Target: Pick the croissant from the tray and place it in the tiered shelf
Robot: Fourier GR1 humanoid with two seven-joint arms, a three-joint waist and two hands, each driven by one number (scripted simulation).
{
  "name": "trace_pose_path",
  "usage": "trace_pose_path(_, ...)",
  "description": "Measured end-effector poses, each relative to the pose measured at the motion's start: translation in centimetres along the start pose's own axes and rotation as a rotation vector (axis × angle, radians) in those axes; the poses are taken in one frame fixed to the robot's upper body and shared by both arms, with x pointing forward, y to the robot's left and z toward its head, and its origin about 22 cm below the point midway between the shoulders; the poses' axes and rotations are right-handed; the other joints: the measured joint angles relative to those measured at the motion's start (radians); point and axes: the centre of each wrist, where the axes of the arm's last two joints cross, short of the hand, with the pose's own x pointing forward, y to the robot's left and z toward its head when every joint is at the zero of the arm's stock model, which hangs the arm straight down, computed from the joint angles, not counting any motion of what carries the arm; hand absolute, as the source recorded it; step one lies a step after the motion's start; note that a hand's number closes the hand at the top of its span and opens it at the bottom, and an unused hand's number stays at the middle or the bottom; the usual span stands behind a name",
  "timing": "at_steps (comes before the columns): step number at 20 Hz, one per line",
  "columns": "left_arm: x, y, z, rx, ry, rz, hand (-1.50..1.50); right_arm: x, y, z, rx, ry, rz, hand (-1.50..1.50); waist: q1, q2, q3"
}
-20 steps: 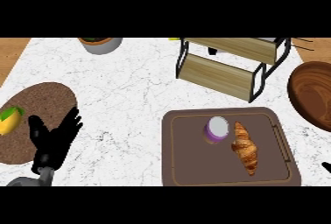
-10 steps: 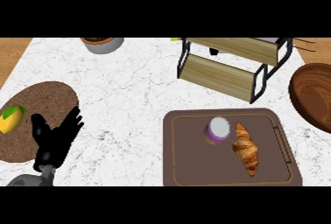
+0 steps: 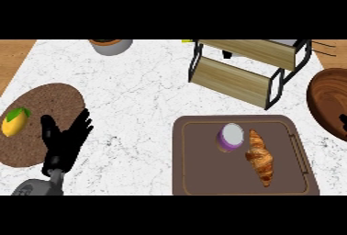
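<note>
Croissant [image 3: 261, 158] on tray [image 3: 203, 179], right of cup [image 3: 231, 137]; shelf [image 3: 247, 69] behind tray; mat [image 3: 37, 126] far left, bearing fruit [image 3: 15, 121].

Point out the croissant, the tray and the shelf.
croissant [image 3: 260, 157]: head view, middle of its body.
tray [image 3: 203, 156]: head view, bare floor left of the cup.
shelf [image 3: 230, 81]: head view, lower wooden tier.

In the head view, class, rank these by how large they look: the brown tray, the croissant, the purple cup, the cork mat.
1. Brown tray
2. Cork mat, partly hidden by the robot hand
3. Croissant
4. Purple cup
</note>
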Motion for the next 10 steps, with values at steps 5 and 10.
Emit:
trace_pose_path(5,0.3,0.2,0.4,-0.013,0.001,-0.007,0.0,2.4,2.2,-2.1,-0.023,0.101,0.068,-1.5,0.009,0.0,0.001)
trace_pose_path(10,0.1,0.7,0.3,-0.008,-0.007,0.001,0.0,3.8,4.6,-3.5,0.024,0.171,0.133,-1.5,0.004,0.0,0.001)
